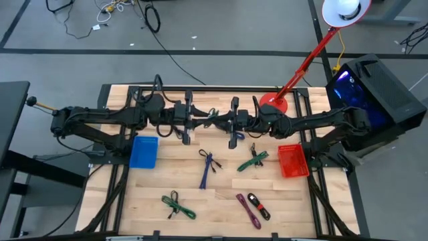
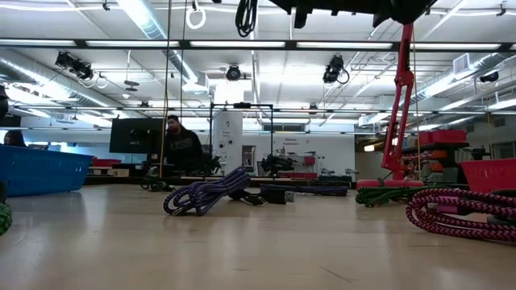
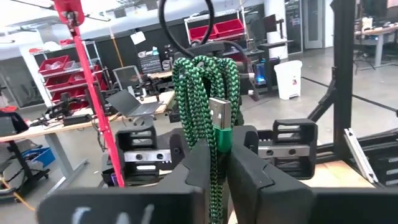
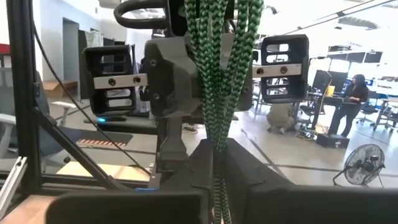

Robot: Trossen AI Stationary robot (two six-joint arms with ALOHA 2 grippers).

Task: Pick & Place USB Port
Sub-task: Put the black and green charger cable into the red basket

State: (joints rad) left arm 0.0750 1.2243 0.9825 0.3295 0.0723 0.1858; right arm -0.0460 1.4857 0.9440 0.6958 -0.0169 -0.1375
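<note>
A green-and-black braided USB cable [image 1: 212,118] is held in the air between both grippers, above the table's far middle. My left gripper [image 1: 199,120] comes from the left and my right gripper [image 1: 224,122] from the right, each shut on the cable. In the left wrist view the cable [image 3: 202,87] stands up as a looped bundle with its silver USB plug [image 3: 219,114] facing the camera. In the right wrist view its strands [image 4: 219,68] run down between my fingers, in front of the left gripper. The low view shows only the undersides of the arms at the picture's top. My left gripper [image 3: 217,168] pinches the cable bundle between its two fingers just below the green plug sleeve [image 3: 221,138], several strands together. The bundle is lifted clear and stands up past the fingertips [image 3: 196,162]. My right gripper [image 4: 217,163] pinches several strands [image 4: 217,134] of the same cable between its two fingers. The strands run upright through the gap, taut, clear of the table.
On the table lie a blue bin [image 1: 143,152] at the left, a red bin [image 1: 292,161] at the right, a blue-purple cable [image 1: 208,165], a green cable [image 1: 253,161], another green cable [image 1: 177,205], a magenta cable [image 1: 249,209] and a black cable [image 1: 259,206]. A red lamp base [image 1: 273,104] stands at the far edge.
</note>
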